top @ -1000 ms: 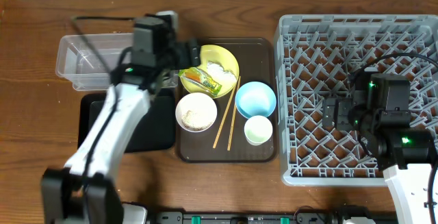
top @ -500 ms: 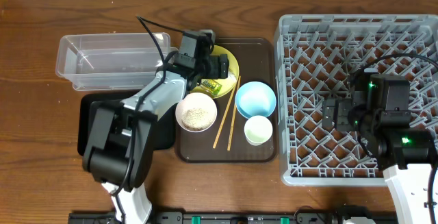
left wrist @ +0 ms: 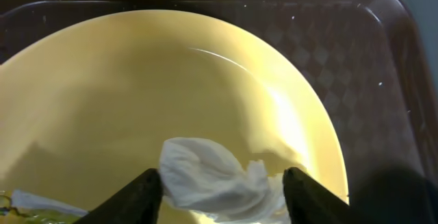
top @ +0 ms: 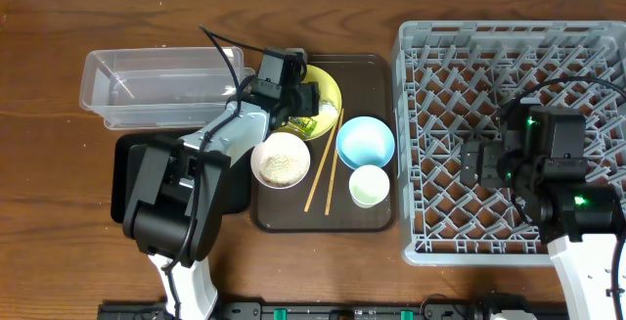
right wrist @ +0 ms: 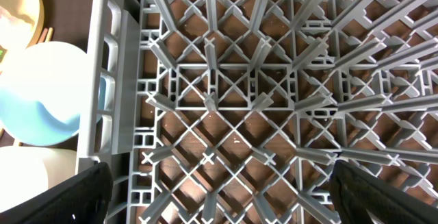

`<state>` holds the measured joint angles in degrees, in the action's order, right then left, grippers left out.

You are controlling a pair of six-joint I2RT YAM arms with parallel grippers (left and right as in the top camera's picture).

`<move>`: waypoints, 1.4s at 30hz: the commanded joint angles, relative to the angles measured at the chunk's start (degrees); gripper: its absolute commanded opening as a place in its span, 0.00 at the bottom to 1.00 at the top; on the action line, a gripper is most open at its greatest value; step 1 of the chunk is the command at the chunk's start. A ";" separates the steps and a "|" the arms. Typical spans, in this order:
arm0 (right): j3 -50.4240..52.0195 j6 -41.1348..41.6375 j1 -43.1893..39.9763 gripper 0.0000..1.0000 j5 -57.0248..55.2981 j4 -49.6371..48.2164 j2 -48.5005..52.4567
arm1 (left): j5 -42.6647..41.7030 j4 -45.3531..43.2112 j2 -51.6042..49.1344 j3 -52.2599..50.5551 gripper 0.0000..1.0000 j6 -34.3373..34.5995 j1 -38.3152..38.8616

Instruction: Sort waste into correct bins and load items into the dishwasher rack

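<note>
Left tool (left wrist: 222,198) sits low over the yellow plate (left wrist: 137,94), fingers spread either side of a crumpled white scrap (left wrist: 205,176), dark tray (left wrist: 383,80) beyond the plate's edge.

A round yellow plate (left wrist: 137,94) lies flat, carrying a crumpled white scrap (left wrist: 212,179) and a green-and-orange plastic wrapper (top: 301,122). Just below it stand an upright white bowl (top: 281,160) of what looks like rice, a light-blue bowl (top: 365,142) and a small pale-green cup (top: 369,185). Two wooden chopsticks (top: 320,163) lie slanted between the bowls. The large grey pegged plastic rack (top: 440,56) sits on the right.
</note>
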<state>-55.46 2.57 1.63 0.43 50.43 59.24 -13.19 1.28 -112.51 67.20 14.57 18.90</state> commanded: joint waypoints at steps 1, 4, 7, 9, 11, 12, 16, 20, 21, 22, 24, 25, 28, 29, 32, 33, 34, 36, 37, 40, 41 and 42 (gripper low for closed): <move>-1.31 0.63 0.26 0.99 0.31 0.35 0.02 | 1.25 0.20 -0.61 0.74 0.54 -0.33 0.22; -1.31 0.63 0.26 0.99 0.31 0.31 0.02 | 2.54 0.79 -0.61 0.74 0.41 -0.33 0.20; -1.31 0.61 0.26 0.99 0.28 0.37 0.02 | 2.51 1.22 -0.61 0.74 0.27 -0.33 0.22; -1.31 0.61 0.28 0.99 0.31 0.35 0.02 | 2.51 1.16 -0.59 0.74 0.14 -0.33 0.20; -1.31 0.61 0.26 0.99 0.28 0.35 0.02 | 2.51 0.94 -0.07 0.79 0.06 -0.33 0.09; -1.31 0.61 0.26 0.99 0.28 0.33 0.02 | 2.51 1.03 0.68 0.94 0.06 -0.33 -0.09; -1.31 0.59 0.26 0.99 0.26 0.33 0.02 | 2.54 1.33 5.95 1.03 0.06 -0.31 -1.33; -1.31 0.59 0.26 0.99 0.26 0.33 0.02 | 5.88 4.39 13.75 1.03 0.06 -0.28 -4.76; -1.31 0.59 0.26 0.99 0.26 0.33 0.02 | 7.34 5.62 15.56 1.03 0.06 -0.28 -5.86; -1.31 0.59 0.26 0.99 0.26 0.31 0.02 | 9.42 7.26 17.64 1.03 0.06 -0.28 -7.43; -1.31 0.59 0.26 0.99 0.26 0.11 0.02 | 12.28 9.44 20.17 1.03 0.06 -0.33 -10.01; -1.31 0.61 0.26 0.99 0.26 0.02 0.02 | 13.70 10.64 21.29 1.03 0.06 -0.35 -11.61; -1.31 0.61 0.26 0.99 0.26 -0.09 0.02 | 15.41 13.51 22.40 1.03 0.07 -0.35 -15.78; -1.31 0.61 0.26 0.99 0.28 -0.09 0.02 | 15.39 14.45 22.27 1.01 0.07 -0.33 -16.87; -1.31 0.61 0.26 0.99 0.28 -0.09 0.02 | 15.41 16.37 21.35 1.01 0.32 -0.33 -18.60; -1.31 0.61 0.28 0.99 0.31 -0.07 0.02 | 15.41 16.68 21.16 1.01 0.43 -0.33 -18.75; -1.31 0.61 0.28 0.99 0.31 -0.02 0.02 | 15.39 16.98 21.09 1.01 0.50 -0.33 -18.80; -1.31 0.61 0.26 0.99 0.28 0.00 0.02 | 14.99 17.18 21.29 1.01 0.56 -0.31 -18.47; -1.31 0.61 0.26 0.99 0.28 -0.02 0.02 | 14.56 17.16 21.46 1.01 0.57 -0.31 -18.03; -1.31 0.61 0.26 0.99 0.28 -0.04 0.02 | 10.40 17.35 22.08 1.01 0.57 -0.31 -15.47; -1.31 0.61 0.26 0.99 0.28 -0.02 0.02 | 8.76 17.68 22.08 1.01 0.58 -0.31 -14.25; -1.31 0.61 0.26 0.99 0.28 -0.04 0.02 | 8.04 18.36 21.99 1.01 0.57 -0.28 -12.85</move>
<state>-55.46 2.57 1.63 0.45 50.35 59.24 -1.19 18.72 -91.18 67.79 14.79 2.87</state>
